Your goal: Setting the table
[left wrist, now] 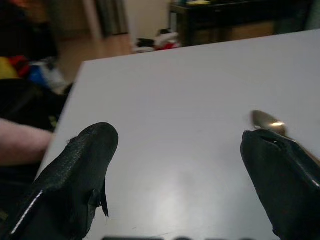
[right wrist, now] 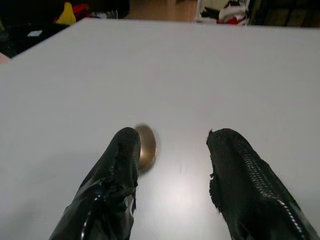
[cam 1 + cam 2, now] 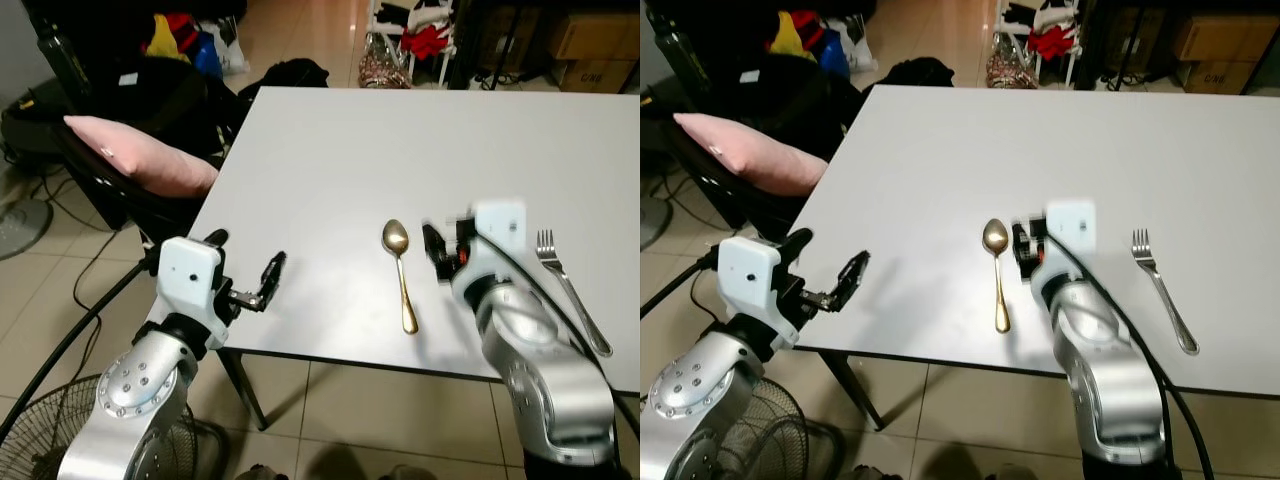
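Two utensils are lying on the white table (image 3: 330, 150): a gold spoon (image 3: 402, 275) and a silver fork (image 3: 570, 290), well apart, both with long axes running roughly toward and away from me, bowl and tines at the far end. I am holding my right gripper (image 3: 440, 255) over the table between them, fingers apart and empty, with the spoon just beside it on my left; in the right wrist view its bowl is sitting next to one finger (image 2: 122, 165). My right arm is the nearer one. My left gripper (image 3: 262, 285) is hovering at the table's near edge, fingers spread, empty. A pink cushion (image 3: 135, 155) is resting on a dark chair beside the table; clutter is standing on the tiled floor beyond.
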Tool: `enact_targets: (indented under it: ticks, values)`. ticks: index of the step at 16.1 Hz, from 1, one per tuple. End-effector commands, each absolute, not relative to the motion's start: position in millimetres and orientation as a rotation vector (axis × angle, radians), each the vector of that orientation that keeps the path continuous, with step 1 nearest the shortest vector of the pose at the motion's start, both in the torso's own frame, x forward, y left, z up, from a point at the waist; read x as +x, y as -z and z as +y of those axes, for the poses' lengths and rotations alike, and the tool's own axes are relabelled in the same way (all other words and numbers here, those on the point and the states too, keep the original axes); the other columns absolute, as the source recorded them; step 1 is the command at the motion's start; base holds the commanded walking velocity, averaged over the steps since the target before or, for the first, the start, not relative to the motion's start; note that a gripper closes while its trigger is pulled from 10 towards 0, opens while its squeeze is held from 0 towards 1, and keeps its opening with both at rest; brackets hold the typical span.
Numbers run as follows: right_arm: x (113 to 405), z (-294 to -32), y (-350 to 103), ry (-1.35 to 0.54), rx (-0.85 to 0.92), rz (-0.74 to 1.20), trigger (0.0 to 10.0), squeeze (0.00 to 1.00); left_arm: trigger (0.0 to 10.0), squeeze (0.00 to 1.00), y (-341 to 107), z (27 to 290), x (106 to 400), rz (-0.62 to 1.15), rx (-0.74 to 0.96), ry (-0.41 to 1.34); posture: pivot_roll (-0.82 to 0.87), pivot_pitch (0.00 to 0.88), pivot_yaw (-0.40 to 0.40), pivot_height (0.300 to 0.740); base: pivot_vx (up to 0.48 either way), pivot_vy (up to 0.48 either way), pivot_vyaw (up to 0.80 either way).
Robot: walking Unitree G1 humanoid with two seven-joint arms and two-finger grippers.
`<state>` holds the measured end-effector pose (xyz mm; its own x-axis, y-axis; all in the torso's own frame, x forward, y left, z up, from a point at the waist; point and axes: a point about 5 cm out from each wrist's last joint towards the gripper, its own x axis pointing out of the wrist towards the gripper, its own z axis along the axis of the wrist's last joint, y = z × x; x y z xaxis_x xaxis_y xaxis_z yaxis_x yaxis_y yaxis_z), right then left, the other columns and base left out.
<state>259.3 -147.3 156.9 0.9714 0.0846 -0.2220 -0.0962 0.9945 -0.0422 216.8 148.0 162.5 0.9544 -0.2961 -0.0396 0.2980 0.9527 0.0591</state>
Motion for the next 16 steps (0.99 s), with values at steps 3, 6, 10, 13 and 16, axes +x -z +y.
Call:
enact_targets:
  ticks: [3, 6, 10, 13, 16]
  values:
    - [251, -146, -154, -0.102, -0.036, 0.241, 10.0, 0.00, 10.0, 0.00, -161, 151, 211, 0.032, 0.132, 0.228, -0.12, 0.000, 0.070, 0.740, 0.000, -0.380, 0.00]
    - [248, -141, -156, -0.189, -0.018, 0.207, 10.0, 0.00, 10.0, 0.00, -157, 159, 204, 0.049, 0.126, 0.122, -0.12, 0.000, 0.063, 0.740, 0.000, -0.480, 0.00]
    - [240, -136, -152, -0.292, -0.035, 0.172, 10.0, 0.00, 10.0, 0.00, -154, 165, 196, 0.061, 0.140, 0.070, -0.10, 0.000, 0.055, 0.740, 0.000, -0.480, 0.00]
    - [233, -137, -146, -0.303, 0.005, 0.181, 10.0, 0.00, 10.0, 0.00, -154, 164, 191, 0.063, 0.140, 0.064, -0.10, 0.000, 0.061, 0.740, 0.000, -0.480, 0.00]
    - [230, -139, -143, -0.310, 0.005, 0.180, 10.0, 0.00, 10.0, 0.00, -153, 164, 188, 0.071, 0.140, 0.072, -0.10, 0.000, 0.066, 0.740, 0.000, -0.480, 0.00]
